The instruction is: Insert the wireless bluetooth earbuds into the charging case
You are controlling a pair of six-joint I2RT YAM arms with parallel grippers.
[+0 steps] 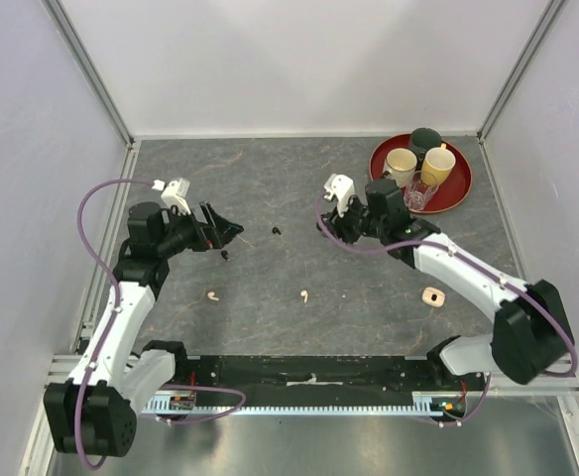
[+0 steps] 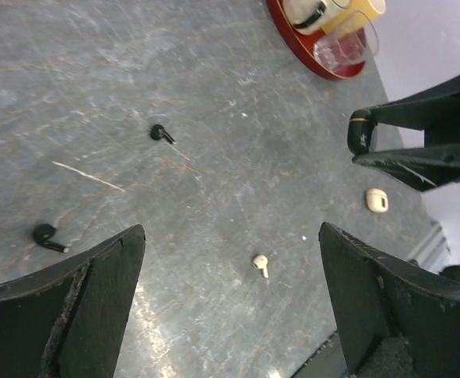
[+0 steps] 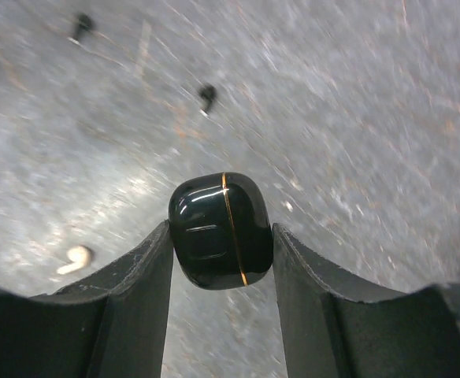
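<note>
the left claw (image 1: 232,230) is seen spread wide above the counter (image 1: 270,178), with nothing held between its fingers. a black earbud (image 1: 227,255) is found lying on the counter just beside its tip, and a white earbud (image 1: 212,296) is seen nearer the front edge. further right, a second black earbud (image 1: 276,231) is seen lying between the two claws, with a second white earbud (image 1: 304,296) nearer the front. the right claw (image 1: 324,226) is closed on a black case (image 3: 220,230), which is gripped by its sides; a thin gold line is seen running across it. a white case (image 1: 432,296) is found lying on the counter beside the right arm. a red tray (image 1: 460,193) with cups (image 1: 401,164) is set in the far right corner.
</note>
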